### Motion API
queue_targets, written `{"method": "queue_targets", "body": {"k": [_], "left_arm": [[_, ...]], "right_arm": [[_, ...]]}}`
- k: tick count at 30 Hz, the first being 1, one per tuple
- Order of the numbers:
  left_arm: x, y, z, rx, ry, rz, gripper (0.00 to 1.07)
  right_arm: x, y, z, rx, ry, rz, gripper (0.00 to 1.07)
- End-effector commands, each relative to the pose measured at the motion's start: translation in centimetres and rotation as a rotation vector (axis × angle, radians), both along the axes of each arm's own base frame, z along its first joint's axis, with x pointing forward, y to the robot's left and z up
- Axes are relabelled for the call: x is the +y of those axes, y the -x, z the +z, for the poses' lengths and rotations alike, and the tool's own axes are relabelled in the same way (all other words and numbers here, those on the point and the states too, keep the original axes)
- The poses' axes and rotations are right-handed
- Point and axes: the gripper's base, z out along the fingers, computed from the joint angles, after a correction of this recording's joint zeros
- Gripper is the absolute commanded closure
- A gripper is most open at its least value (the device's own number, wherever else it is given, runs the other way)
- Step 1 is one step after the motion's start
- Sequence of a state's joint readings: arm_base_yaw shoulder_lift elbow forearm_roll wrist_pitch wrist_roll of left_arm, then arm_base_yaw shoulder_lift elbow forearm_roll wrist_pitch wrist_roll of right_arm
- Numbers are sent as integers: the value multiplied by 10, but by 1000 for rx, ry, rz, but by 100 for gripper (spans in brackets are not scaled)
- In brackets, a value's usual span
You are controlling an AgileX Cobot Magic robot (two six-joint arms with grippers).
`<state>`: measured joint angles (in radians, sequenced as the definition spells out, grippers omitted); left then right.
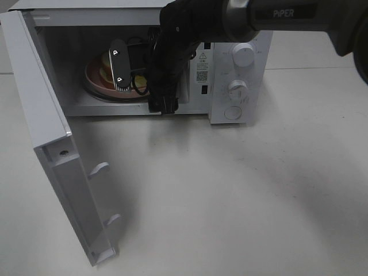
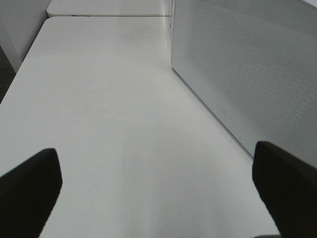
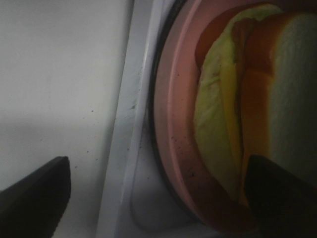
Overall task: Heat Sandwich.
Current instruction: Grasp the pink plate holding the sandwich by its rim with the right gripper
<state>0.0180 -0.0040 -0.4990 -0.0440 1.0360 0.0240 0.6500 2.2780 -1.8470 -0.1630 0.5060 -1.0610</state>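
The sandwich lies on a round pink plate inside the open white microwave. My right gripper reaches into the cavity over the plate, and one black finger shows above the sandwich. In the right wrist view the gripper is open, its tips wide apart. The plate's rim and the sandwich, with pale bread, orange crust and yellow-green filling, lie between and beyond them. My left gripper is open and empty over the bare table, out of the exterior high view.
The microwave door stands swung open to the left and juts toward the table's front. The control knobs are on the right panel. In the left wrist view the microwave's perforated side wall runs along one side.
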Motion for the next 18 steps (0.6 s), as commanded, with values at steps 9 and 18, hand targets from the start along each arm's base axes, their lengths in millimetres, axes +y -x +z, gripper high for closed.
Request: {"method": "queue_targets", "body": {"k": [9,18], "left_arm": [[0,3,-1,-23,0,3,4],[0,3,-1,-23,0,3,4]], "right_arm": [[15,-20,-5,-20,-13,-30,20],[17,-28,-18,-10,-1,-58,23]]}}
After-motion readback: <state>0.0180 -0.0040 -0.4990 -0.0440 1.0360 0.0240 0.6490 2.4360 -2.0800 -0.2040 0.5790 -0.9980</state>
